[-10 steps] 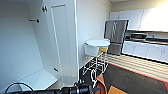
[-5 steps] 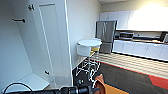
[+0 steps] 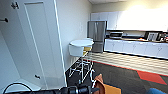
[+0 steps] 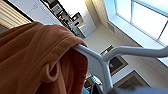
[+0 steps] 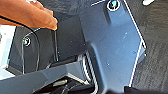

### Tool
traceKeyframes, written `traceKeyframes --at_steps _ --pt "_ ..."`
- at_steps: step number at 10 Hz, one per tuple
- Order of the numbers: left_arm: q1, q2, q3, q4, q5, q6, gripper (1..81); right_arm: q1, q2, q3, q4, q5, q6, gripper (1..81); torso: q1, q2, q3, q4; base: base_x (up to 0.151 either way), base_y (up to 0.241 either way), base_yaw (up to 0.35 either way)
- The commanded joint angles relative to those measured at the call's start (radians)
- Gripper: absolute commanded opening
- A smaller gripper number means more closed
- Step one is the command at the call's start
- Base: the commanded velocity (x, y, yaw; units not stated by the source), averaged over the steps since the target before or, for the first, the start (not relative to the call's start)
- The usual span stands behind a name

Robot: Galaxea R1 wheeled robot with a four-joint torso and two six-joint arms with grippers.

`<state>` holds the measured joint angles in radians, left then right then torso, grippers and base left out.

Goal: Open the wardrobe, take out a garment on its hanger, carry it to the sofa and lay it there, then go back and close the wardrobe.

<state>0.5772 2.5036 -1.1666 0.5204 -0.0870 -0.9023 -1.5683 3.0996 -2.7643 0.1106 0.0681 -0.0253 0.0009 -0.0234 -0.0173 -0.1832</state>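
The orange hooded sweatshirt (image 4: 37,60) is hanging draped over the thin white plastic hanger (image 4: 105,62) beside my left arm, its cloth showing near the tall white wardrobe's open door (image 3: 37,42). My left fingers are nearly closed; whether my right fingers are spread or pressed, I cannot tell.

No readable text, labels, brands or numbers anywhere I look. The fridge (image 3: 97,32) front is plain steel, no badge I can make out. The kitchen cabinets (image 3: 117,20) are blank white. The framed pictures (image 4: 115,64) on the wall are too blurred to read. The orange garment (image 4: 35,60) shows no print.
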Motion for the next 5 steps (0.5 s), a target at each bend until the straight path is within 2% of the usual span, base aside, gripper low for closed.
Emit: traceKeyframes --at_steps 1,5 --pt "-0.162 -0.008 0.071 0.039 -0.115 0.019 1.0 0.041 0.006 0.002 0.009 -0.054 -0.001 81.1 0.000 0.000 0.000 0.000 0.000 0.000 -0.243" --pt "-0.162 -0.020 0.079 0.039 -0.125 0.017 1.0 0.040 0.006 0.003 0.009 -0.054 -0.001 81.1 0.000 0.000 0.000 0.000 0.000 0.000 -0.243"
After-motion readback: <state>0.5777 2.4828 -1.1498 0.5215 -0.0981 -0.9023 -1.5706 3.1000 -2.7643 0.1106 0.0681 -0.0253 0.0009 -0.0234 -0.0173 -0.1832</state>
